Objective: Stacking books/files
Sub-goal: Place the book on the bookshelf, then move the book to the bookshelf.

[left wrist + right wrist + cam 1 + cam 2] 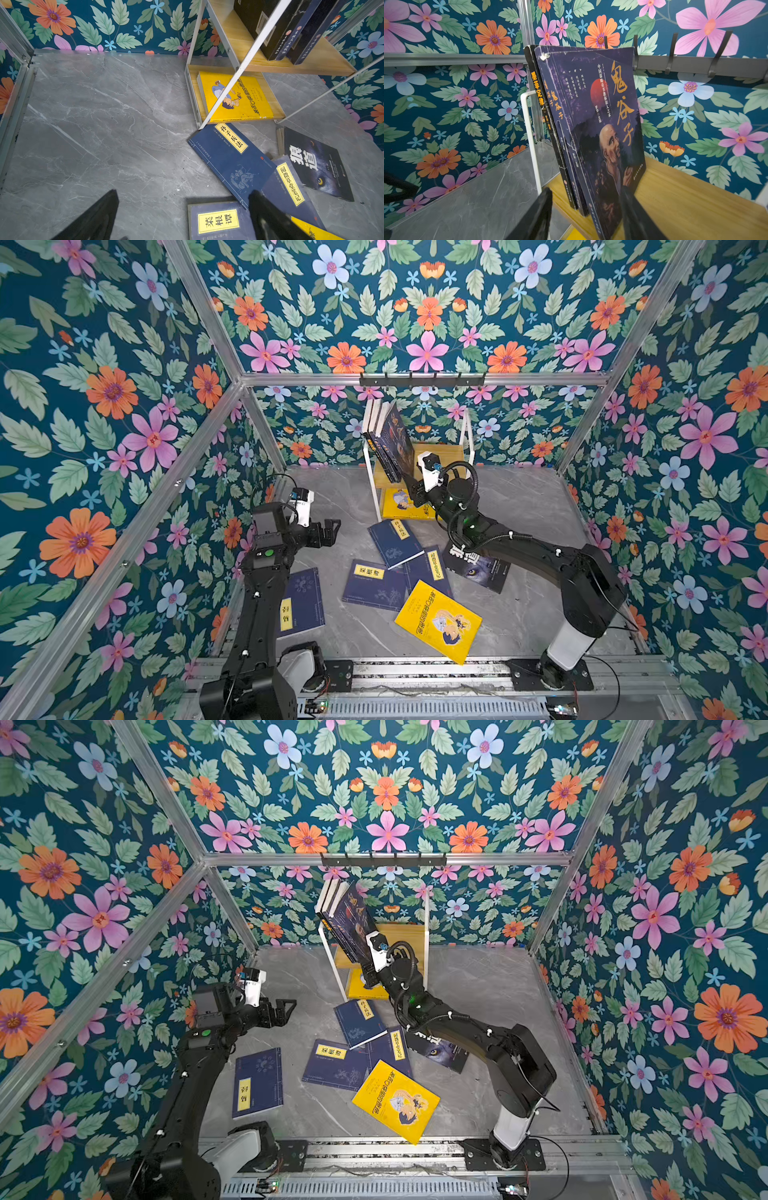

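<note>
Right jaws are sitting partly open around the bottom corner of the bearded-man book (602,124). One finger (542,207) is clearly off it and the other is right up against the cover, so nothing looks to be really clamping it. That book is standing on the top board of the little shelf (685,197), leaning onto the other upright books (535,89) at the white-frame end. Here's what I'm worrying about: it's only resting on that lean, and nothing is propping it on the open side of the board. If a finger is snagging the cover while backing out, the foot could be sliding and the book flopping flat. It could even be tipping off toward the lower yellow book (234,97). A shove the other way could be knocking the whole row crooked. Left jaws are hanging wide open over the bare counter (104,124), holding nothing. The navy books (395,543), the yellow cartoon book (438,622) and the black wolf book (478,568) are lying scattered on it, waiting.
</note>
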You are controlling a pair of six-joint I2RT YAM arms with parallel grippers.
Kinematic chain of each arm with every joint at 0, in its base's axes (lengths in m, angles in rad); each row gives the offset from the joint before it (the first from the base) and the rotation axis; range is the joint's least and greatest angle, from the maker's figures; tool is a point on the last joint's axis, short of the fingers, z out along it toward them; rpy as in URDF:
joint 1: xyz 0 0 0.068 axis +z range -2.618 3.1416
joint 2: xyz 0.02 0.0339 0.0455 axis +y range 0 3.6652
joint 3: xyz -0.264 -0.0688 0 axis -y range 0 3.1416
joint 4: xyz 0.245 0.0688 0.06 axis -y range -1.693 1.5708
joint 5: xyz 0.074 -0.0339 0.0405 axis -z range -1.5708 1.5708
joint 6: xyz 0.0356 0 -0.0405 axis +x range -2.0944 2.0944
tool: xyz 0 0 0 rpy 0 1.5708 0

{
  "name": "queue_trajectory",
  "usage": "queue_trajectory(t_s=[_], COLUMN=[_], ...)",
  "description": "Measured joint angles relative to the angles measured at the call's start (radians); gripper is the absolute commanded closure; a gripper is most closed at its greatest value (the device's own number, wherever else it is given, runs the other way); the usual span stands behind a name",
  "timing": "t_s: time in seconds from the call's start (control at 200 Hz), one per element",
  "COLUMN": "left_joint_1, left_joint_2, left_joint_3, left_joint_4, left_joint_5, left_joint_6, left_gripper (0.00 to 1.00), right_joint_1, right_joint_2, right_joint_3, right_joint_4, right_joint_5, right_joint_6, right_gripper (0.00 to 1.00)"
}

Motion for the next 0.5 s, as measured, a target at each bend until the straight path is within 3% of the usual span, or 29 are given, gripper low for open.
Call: queue_trajectory(t_s=[0.305,0.5], left_joint_1=[0.013,0.014], left_joint_2=[0.000,-0.005], left_joint_3=[0.003,0.006], left_joint_4=[-0.003,-0.005], left_joint_5=[-0.001,0.000], left_joint_6=[-0.017,-0.018], left_gripper=[0.00,0.00], right_joint_1=[-0.048,-0.107], right_joint_2=[0.069,0.156], right_joint_3=[0.141,0.255], right_joint_4=[-0.220,-0.365], right_joint_5=[0.056,0.055], right_joint_6=[-0.055,-0.044], right_gripper=[0.82,0.87])
